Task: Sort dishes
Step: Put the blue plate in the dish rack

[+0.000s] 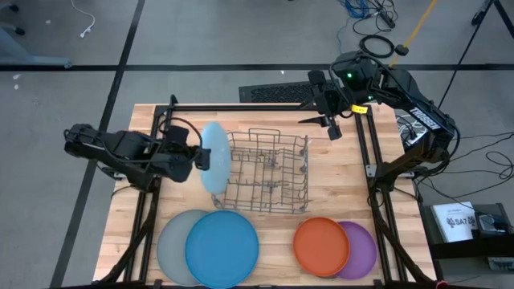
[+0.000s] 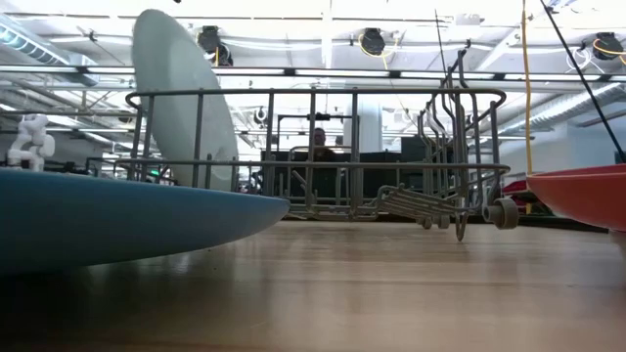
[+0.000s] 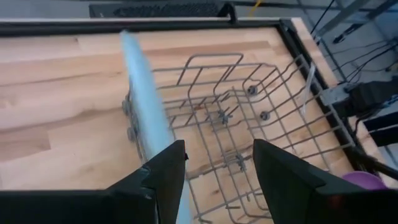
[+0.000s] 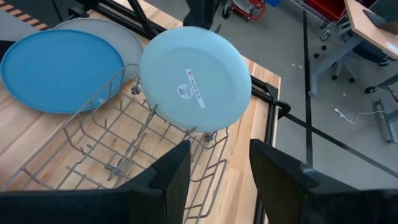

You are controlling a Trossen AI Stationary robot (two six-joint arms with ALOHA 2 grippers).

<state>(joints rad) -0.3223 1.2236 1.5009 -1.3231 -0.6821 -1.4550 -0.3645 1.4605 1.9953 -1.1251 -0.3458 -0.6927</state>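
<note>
The pale blue plate (image 1: 214, 157) stands on edge at the left end of the wire dish rack (image 1: 269, 173), its thin rim running from the desk's far edge toward its near edge, so that its flat faces look toward the desk's left and right sides. In the right wrist view its underside shows full on, with a small white label and a line of red print in the middle (image 4: 192, 89); the writing is too small to read. In the low view the plate (image 2: 183, 103) rises tall and slightly tilted behind the rack's wires. The left gripper (image 1: 195, 152) sits just left of the rack, and its jaws are spread apart, one finger (image 3: 166, 176) right beside the plate's rim; I cannot tell whether it touches the plate. The right gripper (image 1: 332, 122) hangs over the far right corner of the desk (image 1: 337, 193), well away from the rack, its jaws parted and holding nothing. Along the near edge, the blue plate (image 1: 222, 248) lies flat, overlapping the grey plate (image 1: 172, 245) toward the near left corner. Toward the near right corner the orange plate (image 1: 321, 246) lies flat, overlapping the purple plate (image 1: 361, 250).
</note>
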